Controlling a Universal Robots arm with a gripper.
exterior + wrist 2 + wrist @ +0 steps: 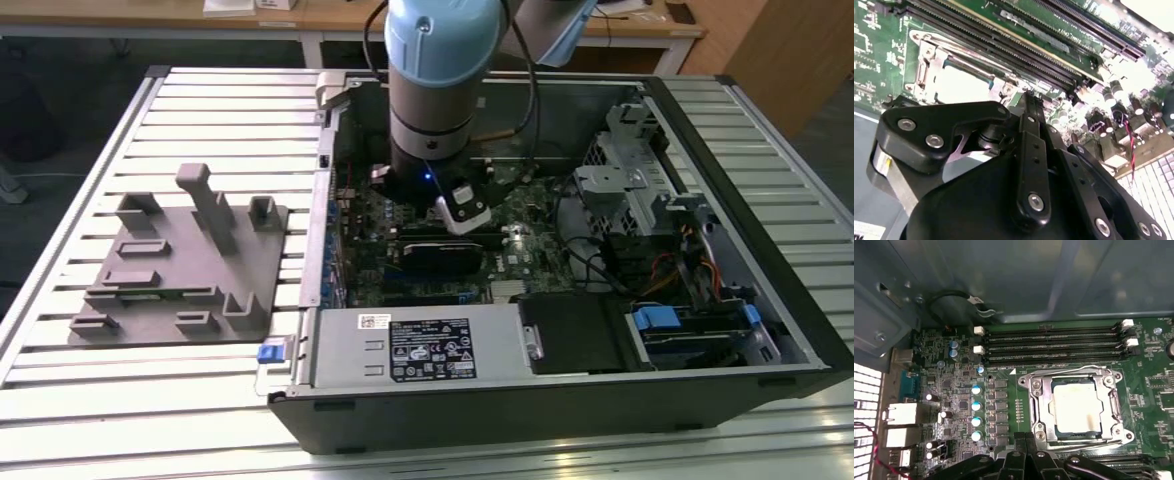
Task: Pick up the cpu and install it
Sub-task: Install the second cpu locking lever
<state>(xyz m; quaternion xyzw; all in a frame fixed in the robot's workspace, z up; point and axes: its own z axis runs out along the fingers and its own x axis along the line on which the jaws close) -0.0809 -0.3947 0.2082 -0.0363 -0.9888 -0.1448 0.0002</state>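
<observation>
The cpu [1076,407], a flat square chip with a silvery-white top, lies in the motherboard socket, with the socket's metal frame [1036,395] around it. The second wrist view shows the cpu [961,85] just beyond the black fingertips. My gripper [1026,442] hovers right beside the socket's edge, fingers pressed together with nothing between them. In the exterior view the gripper [461,225] is down inside the open computer case [561,410], over the middle of the green board.
Memory slots [1054,345] run along one side of the socket. A grey fixture [174,270] with upright blocks sits on the slatted table at the exterior view's left. The power supply [420,345] and drive cage [641,170] crowd the case.
</observation>
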